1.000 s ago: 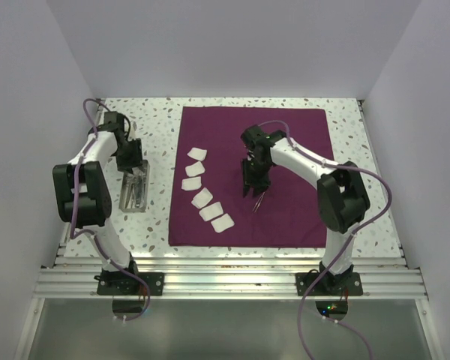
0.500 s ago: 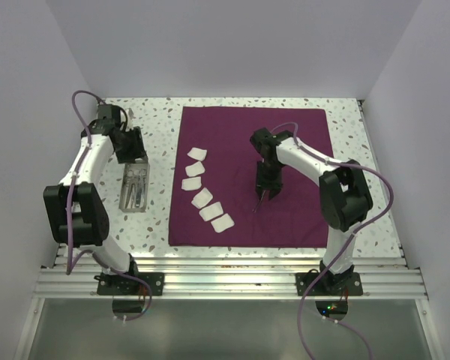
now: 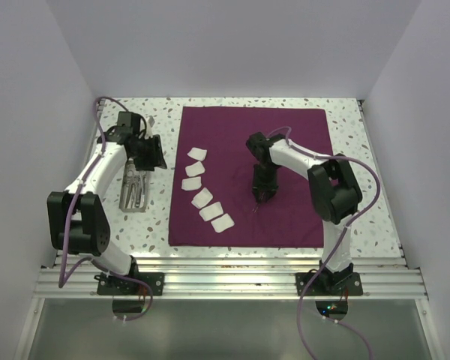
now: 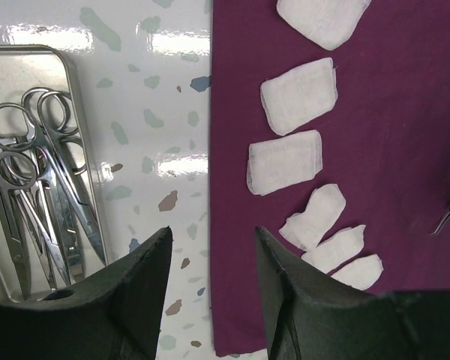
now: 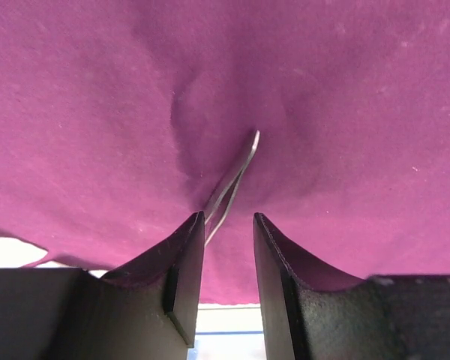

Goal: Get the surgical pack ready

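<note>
L tool [image 4: 211, 236] is hovering released over surface [image 4: 172, 112]: tray [image 4: 30, 51] w/ scissors [image 4: 30, 180] to its left, gauze [image 4: 285, 161] on cloth [image 4: 397, 112] to its right. R tool [image 5: 227, 219] is straddling forceps [image 5: 236, 169]; can't tell if gripping.

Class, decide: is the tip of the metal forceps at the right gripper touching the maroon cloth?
Touching. The right wrist view shows the tip of the forceps pressed into the maroon cloth, which puckers around it.

You're working with a left arm [image 3: 97, 169] and a right arm [image 3: 292, 156] built of white links and bulky black joints. A thin purple cable [image 3: 373, 180] loops along each. Black base plates [image 3: 131, 283] anchor them. The left gripper [image 4: 211, 232] has matte black, wedge-shaped fingers [image 4: 135, 300].
</note>
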Controlling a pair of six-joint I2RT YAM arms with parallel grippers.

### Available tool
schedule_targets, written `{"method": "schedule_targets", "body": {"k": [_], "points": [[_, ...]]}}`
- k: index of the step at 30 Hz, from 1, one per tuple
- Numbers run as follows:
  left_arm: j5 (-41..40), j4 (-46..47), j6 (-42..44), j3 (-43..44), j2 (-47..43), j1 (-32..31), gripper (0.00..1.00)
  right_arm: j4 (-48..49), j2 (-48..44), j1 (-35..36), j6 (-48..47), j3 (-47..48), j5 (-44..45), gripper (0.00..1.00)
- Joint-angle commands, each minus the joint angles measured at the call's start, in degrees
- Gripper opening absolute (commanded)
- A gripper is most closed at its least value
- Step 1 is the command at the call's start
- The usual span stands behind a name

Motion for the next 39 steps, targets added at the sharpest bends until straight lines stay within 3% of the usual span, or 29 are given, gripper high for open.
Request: {"method": "schedule_targets", "body": {"k": [1,10,15,20,23,27,29,33,35,39], "points": [[1.52,1.11,-1.37,-0.07,-3.22,-0.31,0.52,1.53,-0.06,0.03,1.4,1.95,-0.21,0.36],[3.54,0.49,-1.46,-0.16,-3.75,-0.49,0.52,3.11,1.0,-0.32,2.45,0.37,-2.31,0.31],[11.61,2.24,-0.67,-1.03,-4.54,-0.67,0.47,3.91,0.56,-0.49,2.72,-0.6,-2.49,0.26],[17.33,5.23,-2.51,-2.97,-5.68,-1.02,0.47,4.52,0.38,-0.93,2.72,-1.38,-2.93,0.18],[21.1,6.55,-3.13,-3.67,-6.38,-1.54,0.49,4.09,-0.75,-1.2,2.45,-1.56,-2.76,0.0],[29.28,13.9,-5.67,-6.39,-8.23,-3.74,0.55,0.66,-6.81,-1.37,-1.76,1.94,-1.96,0.0],[33.4,18.66,-9.97,-9.99,-9.81,-6.11,0.57,2.4,-9.97,-1.37,-5.88,3.01,-5.81,0.0],[34.04,32.9,-17.44,-14.91,-11.75,-12.17,0.62,8.02,-16.04,-1.37,-9.59,2.48,-20.38,0.0],[32.82,36.77,-20.34,-15.01,-11.31,-15.6,0.62,15.92,-17.63,-1.37,-8.28,-0.58,-31.8,0.0],[31.94,39.6,-23.95,-14.05,-8.68,-20.34,0.62,28.23,-22.28,-1.37,-1.52,-6.74,-39.13,0.0]]}}
